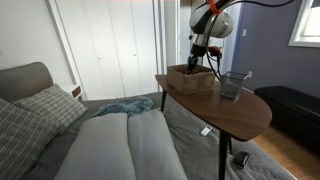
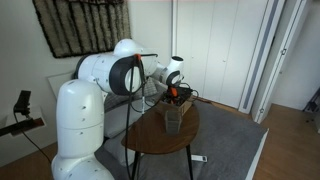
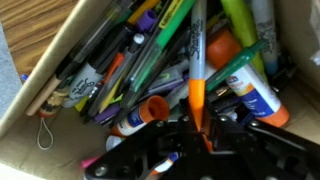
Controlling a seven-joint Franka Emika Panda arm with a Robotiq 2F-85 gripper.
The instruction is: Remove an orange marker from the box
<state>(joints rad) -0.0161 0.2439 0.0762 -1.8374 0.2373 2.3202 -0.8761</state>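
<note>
The brown box (image 3: 40, 75) fills the wrist view and holds a jumble of several markers, pens and glue sticks. A thin orange marker (image 3: 197, 95) with a grey upper part stands out of the pile and runs down between my jaws. My gripper (image 3: 197, 128) is inside the box, its fingers closed on the marker's orange end. In both exterior views the gripper (image 1: 201, 60) (image 2: 177, 93) reaches down into the box (image 1: 190, 79) (image 2: 171, 101) on the round table.
A grey see-through cup (image 1: 234, 85) (image 2: 174, 119) stands on the wooden table (image 1: 235, 112) next to the box. Orange-capped glue sticks (image 3: 150, 110) and a green marker (image 3: 237, 30) lie close around the held marker. A sofa (image 1: 110, 145) sits beside the table.
</note>
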